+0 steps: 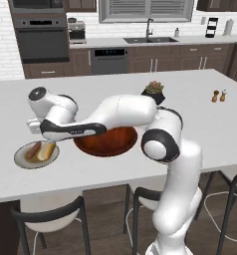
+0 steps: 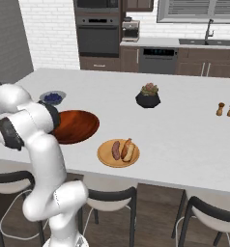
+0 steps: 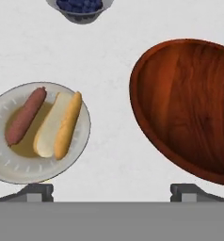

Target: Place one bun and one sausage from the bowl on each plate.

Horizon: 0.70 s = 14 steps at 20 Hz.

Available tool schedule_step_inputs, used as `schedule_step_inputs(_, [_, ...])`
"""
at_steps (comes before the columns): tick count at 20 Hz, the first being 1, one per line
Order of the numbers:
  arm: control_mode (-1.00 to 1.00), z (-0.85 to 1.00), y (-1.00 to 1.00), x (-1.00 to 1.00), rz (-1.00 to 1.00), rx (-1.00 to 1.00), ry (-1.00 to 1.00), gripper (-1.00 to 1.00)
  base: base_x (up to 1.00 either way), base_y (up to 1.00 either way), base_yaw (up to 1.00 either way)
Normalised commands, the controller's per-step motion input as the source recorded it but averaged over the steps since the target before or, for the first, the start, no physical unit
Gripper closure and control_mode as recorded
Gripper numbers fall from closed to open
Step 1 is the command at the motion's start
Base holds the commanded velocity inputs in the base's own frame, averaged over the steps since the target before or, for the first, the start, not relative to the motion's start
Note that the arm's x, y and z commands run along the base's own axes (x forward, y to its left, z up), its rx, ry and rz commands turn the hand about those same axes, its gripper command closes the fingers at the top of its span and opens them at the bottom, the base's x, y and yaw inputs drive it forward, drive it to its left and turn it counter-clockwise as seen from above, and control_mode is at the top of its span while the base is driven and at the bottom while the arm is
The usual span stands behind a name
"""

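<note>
Hand view: the gripper [image 3: 112, 190] looks straight down at the white, faintly speckled countertop [image 3: 109, 70], its two dark fingertips spread wide with nothing between them. One fingertip [image 3: 36, 192] sits at the near rim of the grey-rimmed plate [image 3: 81, 117], the other below the edge of the wooden bowl [image 3: 189, 103].

The plate is round, with a pale ridged rim and an olive-brown centre. On it lie a reddish-brown sausage [image 3: 25, 115] and a long split bun [image 3: 60, 124], pale on the cut side and golden on the crust, side by side but not touching.

Beside the plate but apart from it, the bowl is wide, shallow and oval from this angle, of glossy reddish-brown wood with visible grain; its inside is bare. Beyond both, a small grey bowl of blueberries [image 3: 81, 7] is cut by the picture's edge.

Left base view: the gripper [image 1: 35, 126] hangs above the counter just past the grey-rimmed plate [image 1: 21, 158], with the wooden bowl [image 1: 106, 142] beside it under the forearm.

Right base view: a flat orange-tan plate [image 2: 107, 157] near the counter's front edge carries a sausage [image 2: 116, 150] and a bun [image 2: 127, 150]. Farther back stand a dark faceted pot with a succulent [image 2: 148, 96] and two small shakers [image 2: 225, 109]. A steel wall oven [image 2: 98, 34] and a sink faucet [image 2: 209, 29] line the back wall.
</note>
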Motion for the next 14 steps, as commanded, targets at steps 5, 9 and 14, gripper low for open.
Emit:
schedule_step_inputs(5, [-1.00,0.21,-0.83,-0.60,0.01,0.39,-0.30,-1.00,0.00,0.00,0.00])
schedule_step_inputs(9, [-1.00,0.65,-0.17,-0.19,0.03,0.20,-0.15,-1.00,0.00,0.00,0.00])
schedule_step_inputs(14, [-1.00,0.59,0.08,-0.02,0.00,0.01,-0.03,-1.00,0.00,0.00,0.00])
